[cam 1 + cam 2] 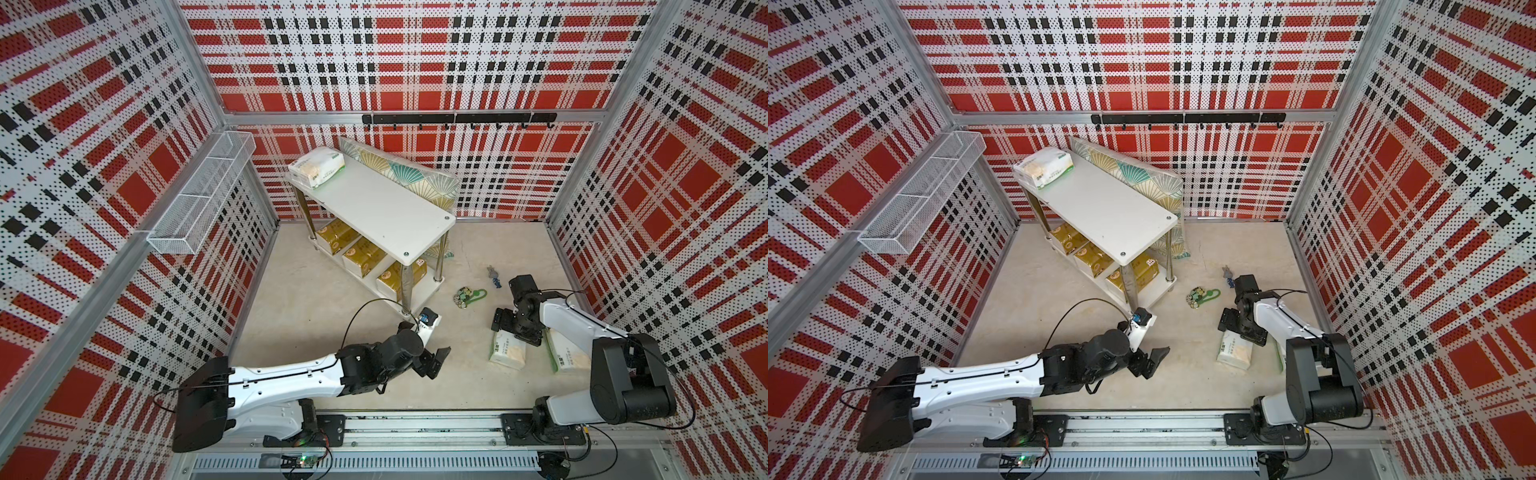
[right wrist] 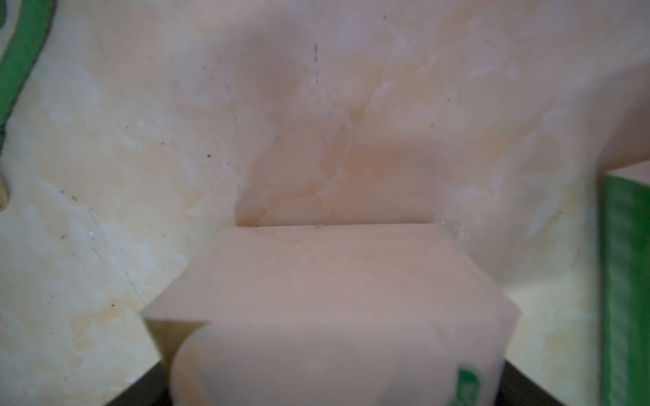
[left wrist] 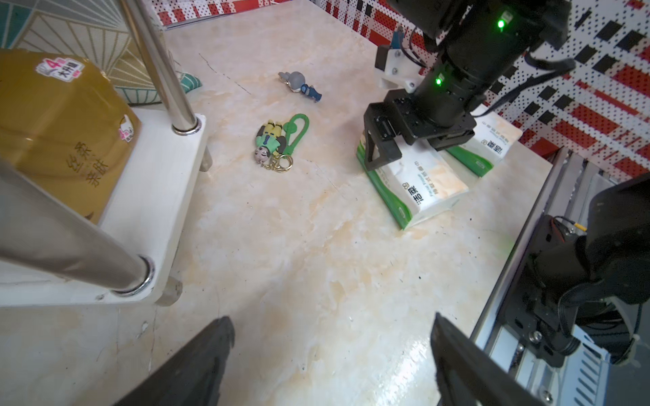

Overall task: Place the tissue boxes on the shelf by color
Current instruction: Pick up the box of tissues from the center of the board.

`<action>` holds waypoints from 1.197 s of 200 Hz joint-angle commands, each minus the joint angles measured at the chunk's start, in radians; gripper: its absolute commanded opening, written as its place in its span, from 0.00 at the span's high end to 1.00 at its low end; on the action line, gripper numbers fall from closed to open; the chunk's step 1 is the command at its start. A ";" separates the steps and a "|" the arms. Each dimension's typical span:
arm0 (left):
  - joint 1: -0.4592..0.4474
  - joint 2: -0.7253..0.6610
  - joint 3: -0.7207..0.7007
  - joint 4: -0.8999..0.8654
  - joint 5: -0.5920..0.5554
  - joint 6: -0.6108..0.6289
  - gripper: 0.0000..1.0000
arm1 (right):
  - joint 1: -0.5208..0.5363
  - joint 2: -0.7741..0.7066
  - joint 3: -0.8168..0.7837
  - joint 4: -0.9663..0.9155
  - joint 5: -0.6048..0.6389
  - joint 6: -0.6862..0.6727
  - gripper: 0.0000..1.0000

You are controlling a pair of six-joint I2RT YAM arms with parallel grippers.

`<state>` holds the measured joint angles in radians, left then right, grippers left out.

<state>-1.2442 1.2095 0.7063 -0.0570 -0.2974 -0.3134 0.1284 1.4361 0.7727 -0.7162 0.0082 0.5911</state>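
**Right end effector astride a white pack; gold tier full**

Layout. You have the shelf (image 1: 374, 208) at the far left of the bench (image 1: 311, 316), set at an angle. Its lower board (image 3: 158, 168) carries three gold packs (image 1: 363, 255) in a row, so that tier looks finished. The shelved white pack (image 1: 318, 166) sits at the far end of the top board. Pushed up like that, it leaves room for two more beside it.

Right arm. Two white packs lie flat on the bench at near right, just beside each other. Your right end effector (image 3: 415, 153) stands straight down over the left white pack (image 3: 432, 186), fingers astride it close to one end. The blurred right wrist view shows the pack filling the gap. I cannot tell whether the fingers already squeeze it. The right white pack (image 3: 492, 144) is so close that the far finger has little room and may nudge it.

Left arm. Your left end effector (image 1: 437, 360) hangs released and empty over bare bench by the shelf's near leg, still on the move.

Judgement. The step in hand is the pick; two white packs are left to shelve. A soft pack held near one end will likely droop, so lift high enough to clear the top board's edge. The green keychain (image 3: 274, 144) and the small grey figure (image 3: 299, 84) lie between the packs and the shelf; pass above them.
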 commanded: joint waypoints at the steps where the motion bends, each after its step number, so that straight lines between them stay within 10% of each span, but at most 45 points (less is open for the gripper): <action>1: -0.028 0.008 -0.043 0.095 -0.012 0.050 0.05 | 0.027 -0.009 -0.007 0.040 -0.043 0.074 0.09; 239: -0.125 0.319 -0.112 0.621 -0.137 0.350 0.01 | 0.269 -0.115 0.063 0.067 -0.204 0.647 0.14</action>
<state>-1.3670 1.4967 0.5529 0.5110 -0.3946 0.0086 0.3805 1.3495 0.8135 -0.6769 -0.1791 1.1774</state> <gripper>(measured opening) 0.991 0.861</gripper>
